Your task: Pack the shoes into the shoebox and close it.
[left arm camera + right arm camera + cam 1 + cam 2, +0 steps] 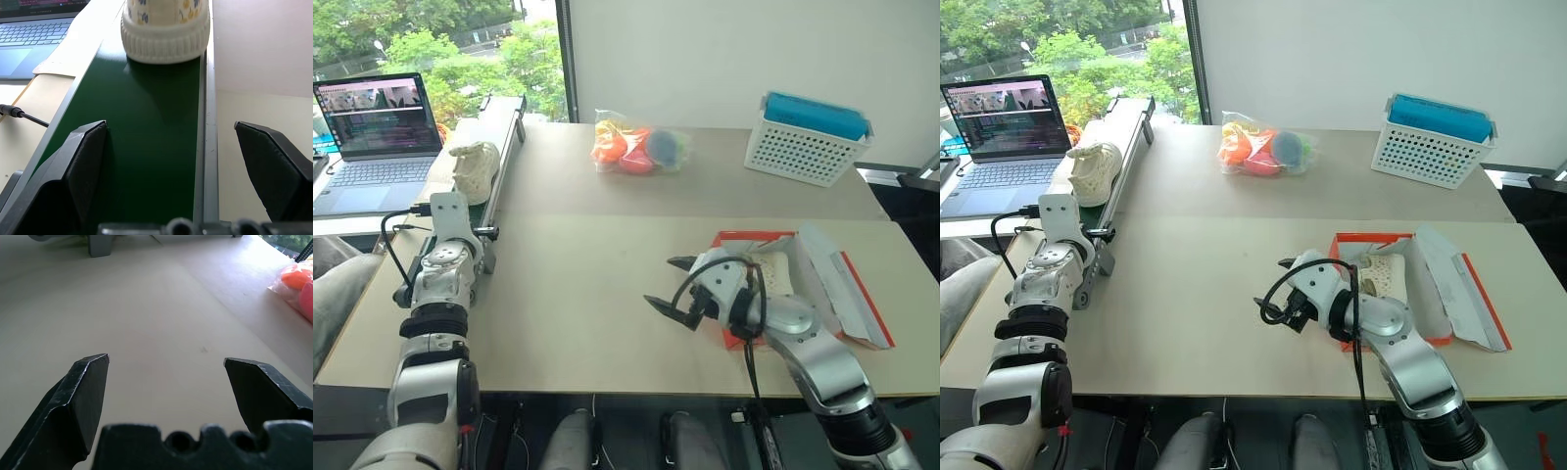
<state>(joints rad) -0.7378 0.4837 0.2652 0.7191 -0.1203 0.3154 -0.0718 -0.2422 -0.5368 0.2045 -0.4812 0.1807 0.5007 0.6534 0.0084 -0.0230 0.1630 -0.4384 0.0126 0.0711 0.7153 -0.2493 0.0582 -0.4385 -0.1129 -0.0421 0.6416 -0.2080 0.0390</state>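
One cream shoe [473,166] stands on the green conveyor belt [146,127] at the table's left, seen end-on in the left wrist view [166,29]. My left gripper [171,132] is open and points along the belt, a short way behind that shoe, with nothing between its fingers. The orange-red shoebox [744,236] lies open at the right, its lid [847,289] folded out to the right. A second cream shoe [1386,274] lies inside it on white paper. My right gripper [661,281] hovers open just left of the box, pointing left over bare table.
A clear bag of colourful toys [636,147] lies at the back centre. A white perforated basket with a blue top [808,142] stands at the back right. An open laptop [377,137] sits left of the conveyor frame [509,137].
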